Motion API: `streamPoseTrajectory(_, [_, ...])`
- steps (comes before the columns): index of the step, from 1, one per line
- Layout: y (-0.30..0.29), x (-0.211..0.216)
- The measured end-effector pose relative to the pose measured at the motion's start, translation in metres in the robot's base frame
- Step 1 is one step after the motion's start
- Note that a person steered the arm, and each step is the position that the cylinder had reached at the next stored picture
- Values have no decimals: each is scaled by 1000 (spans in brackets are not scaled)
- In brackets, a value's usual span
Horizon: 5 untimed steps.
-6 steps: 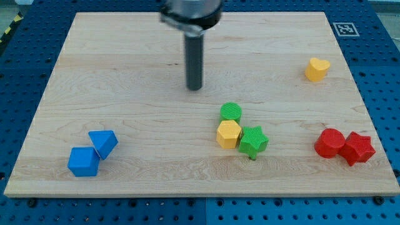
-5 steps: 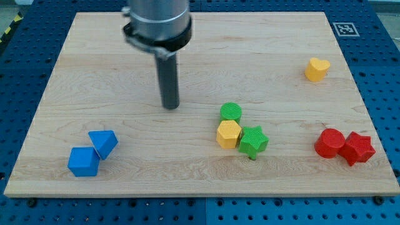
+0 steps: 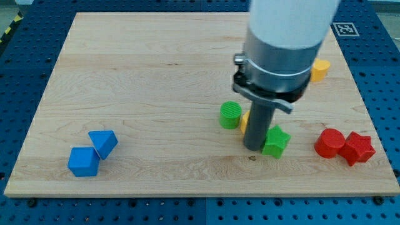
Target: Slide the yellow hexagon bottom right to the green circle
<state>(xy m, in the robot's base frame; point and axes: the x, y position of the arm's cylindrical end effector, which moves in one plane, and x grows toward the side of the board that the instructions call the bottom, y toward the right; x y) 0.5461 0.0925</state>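
Observation:
The green circle (image 3: 230,115) lies on the wooden board, right of the middle. The yellow hexagon (image 3: 244,121) is just right of it and mostly hidden behind my rod; only a sliver shows. My tip (image 3: 253,147) rests on the board below and right of the green circle, right in front of the yellow hexagon. The green star (image 3: 275,140) sits against the tip's right side.
A yellow heart (image 3: 320,69) is at the upper right, partly hidden by the arm. A red circle (image 3: 329,143) and a red block (image 3: 357,148) lie at the right edge. A blue triangle (image 3: 104,142) and a blue cube (image 3: 84,162) lie at the lower left.
The rod swung from the upper left of the green circle to its lower right. The yellow hexagon has moved up and right, the green star has moved right.

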Motion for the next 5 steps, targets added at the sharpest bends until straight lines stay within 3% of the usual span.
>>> streamPoseTrajectory(1, [19,-5])
streamPoseTrajectory(3, [-33,-2])
streamPoseTrajectory(5, [-47,-14])
